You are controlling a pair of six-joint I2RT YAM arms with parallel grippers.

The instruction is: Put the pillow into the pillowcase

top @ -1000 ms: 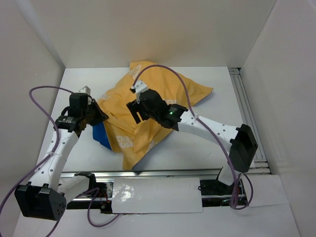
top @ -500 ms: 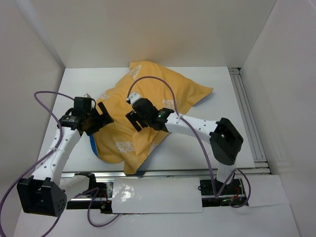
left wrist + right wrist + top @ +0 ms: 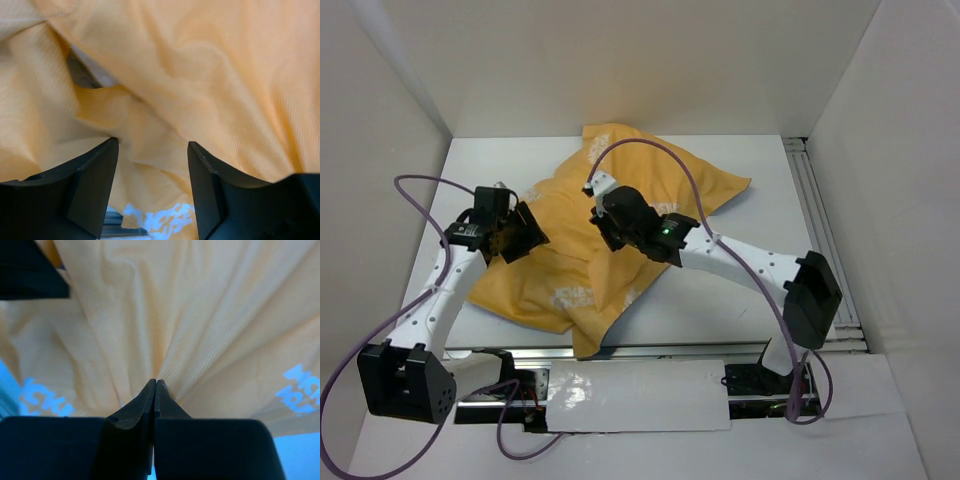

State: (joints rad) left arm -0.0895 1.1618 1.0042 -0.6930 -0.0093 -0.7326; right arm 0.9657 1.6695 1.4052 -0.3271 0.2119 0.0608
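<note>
The pillowcase [image 3: 560, 280] lies orange-yellow side up across the middle of the table, bulging and creased, with pale blue lettering. The pillow is hidden. A grey-white patch [image 3: 87, 72] shows in a gap between folds, and I cannot tell what it is. My left gripper [image 3: 525, 240] is at the case's left edge. Its fingers stand open over loose orange folds [image 3: 225, 75], with nothing clamped at the left gripper [image 3: 152, 142]. My right gripper [image 3: 600, 225] is over the case's middle. The right gripper [image 3: 156, 381] is shut, and cloth [image 3: 200, 315] gathers in pleats to its tip.
White walls close in the table on the left, back and right. A metal rail [image 3: 820, 230] runs along the right side. A taped metal strip [image 3: 630, 395] lines the near edge between the arm bases. Purple cables loop above both arms.
The left gripper let go and opened. The case dropped and spread leftward, hiding its blue side. The right gripper shut on the cloth at the middle.
</note>
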